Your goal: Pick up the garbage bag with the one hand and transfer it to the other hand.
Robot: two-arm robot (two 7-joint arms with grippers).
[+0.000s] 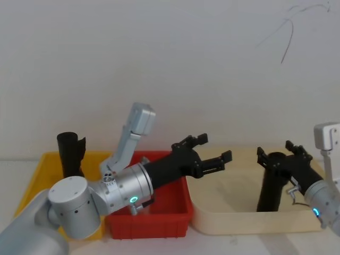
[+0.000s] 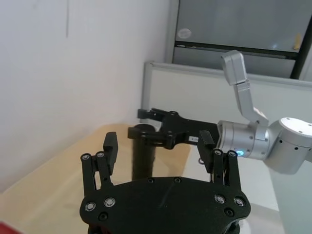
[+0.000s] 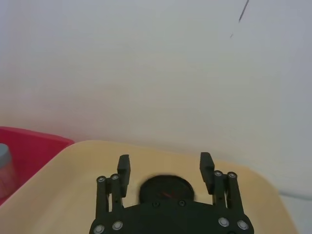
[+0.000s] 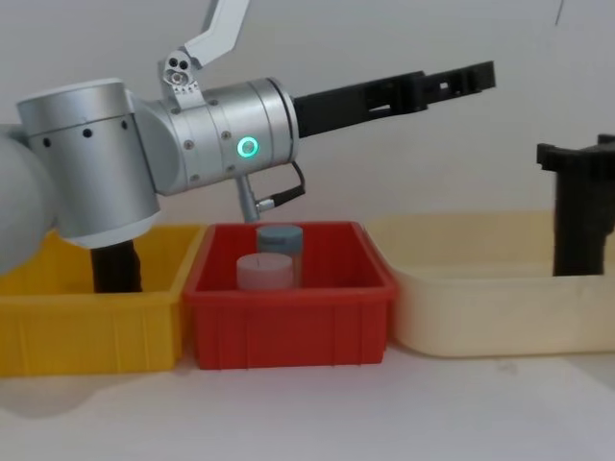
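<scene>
**Right hand straddling the bag, left hand open nearby**

I see the garbage bag [image 1: 269, 186] standing upright inside the cream tray [image 1: 223, 226], towards its right end. My right hand [image 1: 279, 153] sits at the bag's flat top with a finger on either side. In the right wrist view there is a gap between each finger and the roll, so the hand is wide and not gripping. My left hand [image 1: 214, 147] hangs in the air above the tray's left wall, fingers spread wide and empty, pointing at the bag across the tray's bare floor.

Just left of the tray is a red bin [image 1: 154, 220] with a blue-grey capped container [image 4: 280, 238] and a pale one [image 4: 264, 272] inside. My left arm's thick silver wrist lies over that bin and covers much of it from the head camera. Further left of the tray stands a yellow bin [image 1: 37, 175] holding a second black roll [image 1: 70, 154] with a notched top.

All three bins rest on a white bench [image 4: 307, 413] against a plain white wall [image 1: 159, 64] with a thin dark scratch [image 1: 289, 37]. From the left wrist I see a grey partition [image 2: 195, 92] beyond the tray.
</scene>
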